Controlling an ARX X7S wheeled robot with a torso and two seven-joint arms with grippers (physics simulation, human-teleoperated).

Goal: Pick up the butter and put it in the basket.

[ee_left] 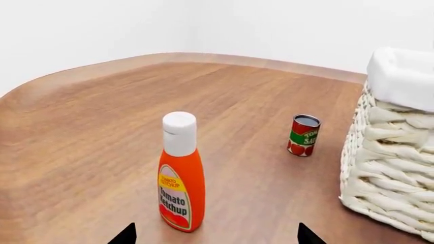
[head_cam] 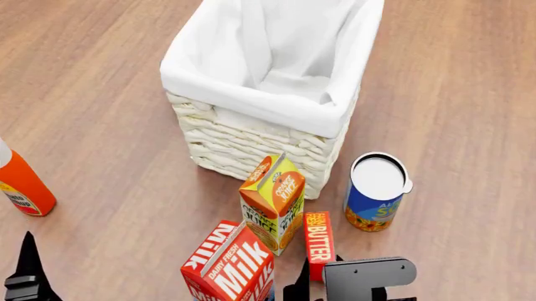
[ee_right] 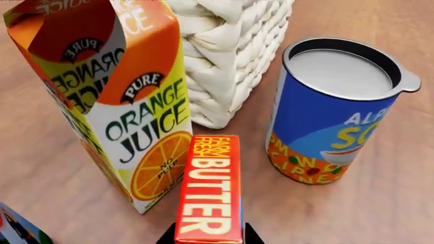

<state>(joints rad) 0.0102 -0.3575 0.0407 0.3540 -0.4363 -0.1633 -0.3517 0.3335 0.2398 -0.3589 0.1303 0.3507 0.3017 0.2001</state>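
The butter (ee_right: 210, 188), a slim red box with white lettering, stands on the wooden table between the orange juice carton (ee_right: 115, 96) and a blue soup can (ee_right: 332, 112). My right gripper (ee_right: 209, 237) is shut on its near end, one black finger pressed against each side. In the head view the butter (head_cam: 319, 241) is just beyond the right gripper (head_cam: 320, 277). The basket (head_cam: 251, 135), cream wicker with a white liner, sits right behind the juice carton. My left gripper (ee_left: 215, 237) is open and holds nothing, facing a ketchup bottle (ee_left: 180, 175).
A red-and-white milk carton (head_cam: 230, 263) stands close to the left of the butter. The ketchup bottle (head_cam: 21, 182) is at the far left. A small tomato sauce can (ee_left: 304, 134) stands beside the basket wall (ee_left: 386, 168). The table edge (ee_left: 88, 71) curves round behind.
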